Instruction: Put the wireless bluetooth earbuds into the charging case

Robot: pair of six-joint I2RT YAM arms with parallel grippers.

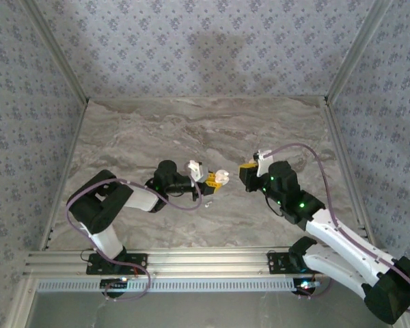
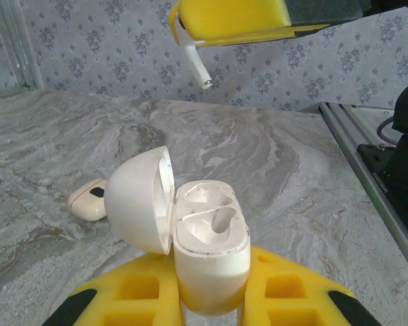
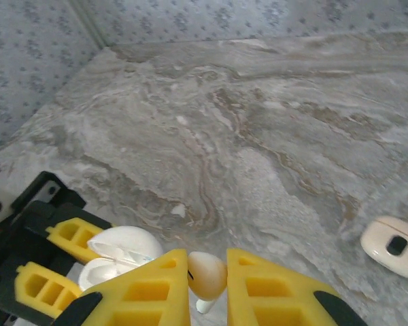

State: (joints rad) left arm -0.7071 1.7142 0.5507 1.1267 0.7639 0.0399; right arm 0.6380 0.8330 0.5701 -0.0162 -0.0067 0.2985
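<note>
White charging case [image 2: 211, 261] stands open; a white earbud [image 3: 207, 273] hangs nearby.

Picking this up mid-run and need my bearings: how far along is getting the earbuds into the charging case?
Done: the charging case is clamped in the left gripper, lid open, both wells looking empty. In hand: the right gripper holds one earbud in the air near the case, not yet in a well. Left: seat it and the other earbud, then close the lid. A small cream pod lies on the table, untouched.

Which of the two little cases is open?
The white case clamped in the left gripper: its lid is flipped up, showing the hollows inside. The cream one with a dark spot lies shut on the table.
</note>
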